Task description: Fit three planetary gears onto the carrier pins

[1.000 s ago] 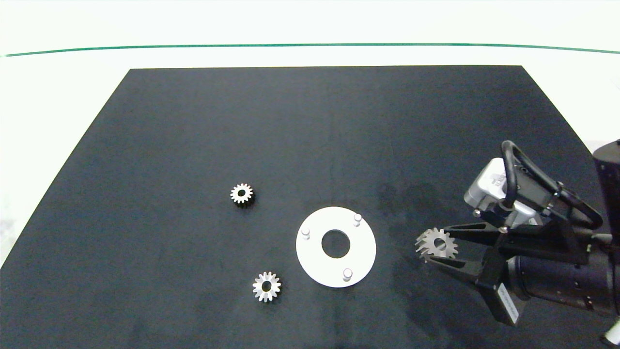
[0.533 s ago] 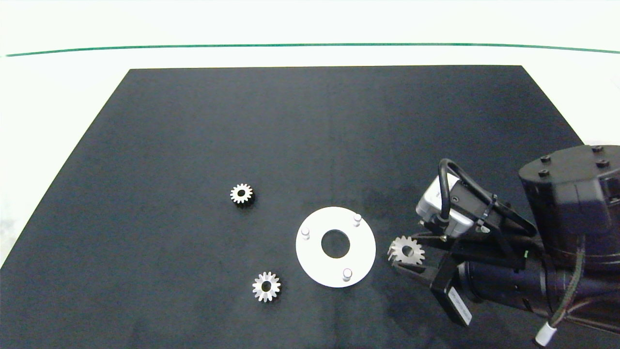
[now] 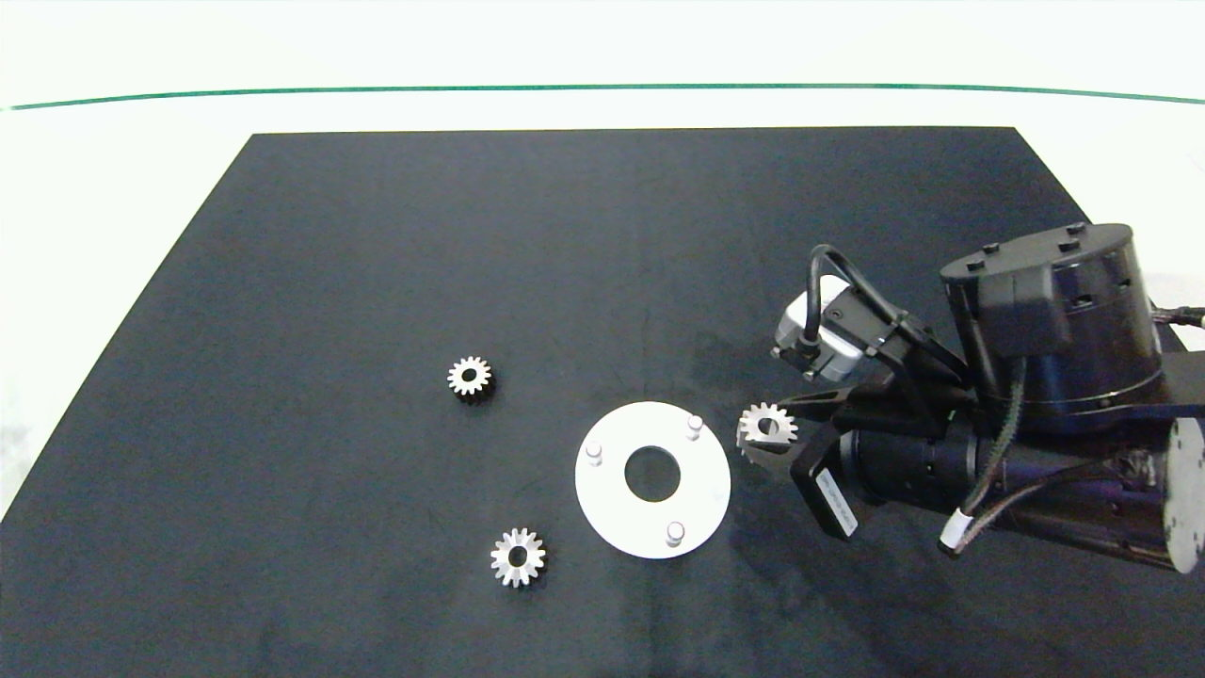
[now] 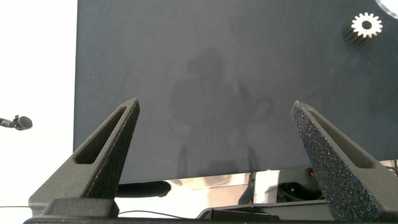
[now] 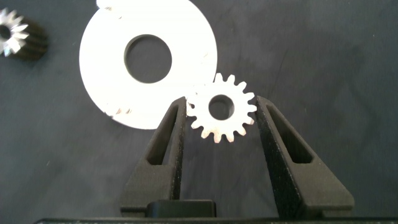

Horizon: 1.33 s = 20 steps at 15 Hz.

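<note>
I've got the right gripper (image 3: 764, 435) closed flat across the teeth of one small silvery-grey metal spur gear (image 3: 767, 424), bore facing up, held just off the right rim of the flat white round carrier disc (image 3: 612, 513). The disc sits on the black mat (image 3: 377, 235), toward its near edge and slightly right of centre. Nearest target is the short whitish peg (image 3: 695, 426) on the disc's far-right side; the left peg (image 3: 594, 453) and the near peg (image 3: 674, 533) are both bare too. No gear is seated so far.

The other two gears lie flat on the mat: one (image 3: 469, 378) left of the disc toward the far side, one (image 3: 518, 556) near-left of the disc, well in from the mat's near edge. Both are well apart from the disc.

The left gripper (image 4: 217, 162) is parked over the mat's left part with its fingers spread wide and nothing between them; it is out of the head view.

Handling guess: the gear is rigid, dense for its size, and smooth, so it could pivot or slip in a two-point pinch on the tooth tips. I'd keep the grip across the diameter and the gear level, or the bore will likely jam on the peg.

Room: open mat all round the disc, nothing in the approach path. The disc looks loose and light; a sideways nudge may slide it.
</note>
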Tool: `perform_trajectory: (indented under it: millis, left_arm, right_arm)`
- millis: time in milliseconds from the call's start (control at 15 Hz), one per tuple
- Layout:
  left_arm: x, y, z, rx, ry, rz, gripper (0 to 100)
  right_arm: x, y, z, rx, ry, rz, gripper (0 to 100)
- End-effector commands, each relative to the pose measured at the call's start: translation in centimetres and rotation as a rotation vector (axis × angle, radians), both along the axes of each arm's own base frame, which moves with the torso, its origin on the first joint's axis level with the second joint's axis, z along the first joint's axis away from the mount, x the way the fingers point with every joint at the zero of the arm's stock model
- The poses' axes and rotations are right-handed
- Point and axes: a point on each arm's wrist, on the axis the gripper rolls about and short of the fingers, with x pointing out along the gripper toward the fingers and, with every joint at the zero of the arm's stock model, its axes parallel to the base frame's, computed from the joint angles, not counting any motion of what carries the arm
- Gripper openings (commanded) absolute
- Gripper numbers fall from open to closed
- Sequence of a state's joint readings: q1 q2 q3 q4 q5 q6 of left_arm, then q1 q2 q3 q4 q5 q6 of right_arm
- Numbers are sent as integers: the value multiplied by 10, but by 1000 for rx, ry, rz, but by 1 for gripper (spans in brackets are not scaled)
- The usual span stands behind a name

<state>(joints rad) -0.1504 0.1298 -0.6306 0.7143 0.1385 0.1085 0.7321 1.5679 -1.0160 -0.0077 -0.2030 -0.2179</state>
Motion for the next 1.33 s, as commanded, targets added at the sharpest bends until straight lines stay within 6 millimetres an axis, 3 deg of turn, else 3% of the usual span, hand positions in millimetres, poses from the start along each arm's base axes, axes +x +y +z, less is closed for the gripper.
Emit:
perform_trajectory:
  millis: [67, 667, 1333]
  left_arm:
    - [0, 0, 0, 1, 3, -2, 100]
    - [1, 1, 2, 0, -5, -13, 100]
    - [-1, 1, 9, -4, -29, -11, 100]
  right_arm:
    - [12, 7, -6, -4, 19, -16, 4]
    - [30, 23, -1, 18, 6, -21, 4]
    - [35, 29, -1, 23, 5, -14, 4]
